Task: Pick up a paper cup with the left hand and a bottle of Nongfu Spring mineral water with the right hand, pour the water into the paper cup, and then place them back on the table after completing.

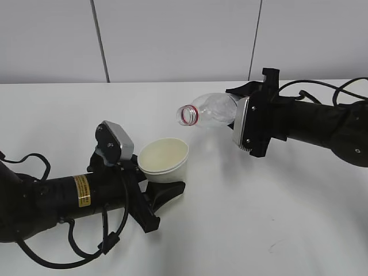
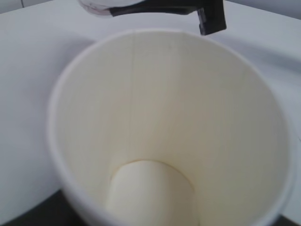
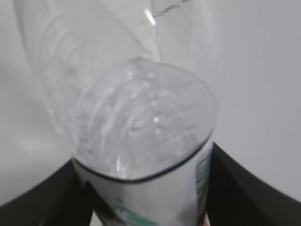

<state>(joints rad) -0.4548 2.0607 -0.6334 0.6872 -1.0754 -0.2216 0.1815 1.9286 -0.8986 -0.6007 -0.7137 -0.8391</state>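
Tilting the bottle [image 1: 214,110] mouth-down toward the paper cup [image 1: 165,160], the right hand [image 1: 299,123] has the pouring step in hand. Its claw [image 1: 244,112] pinches the clear bottle near the base, so the bottle lies almost level, red-ringed neck pointing at the cup but short of its rim. The left hand [image 1: 168,180] holds the cup lifted off the white surface [image 1: 259,218], near the middle; its claw [image 1: 155,184] is closed around the cup's lower wall. From the left wrist, the cup's inside [image 2: 155,141] looks dry, and I cannot make out any stream. Little water is visible in the bottle. Next, the neck probably needs to come over the cup's opening and tip further, keeping the cup steady.
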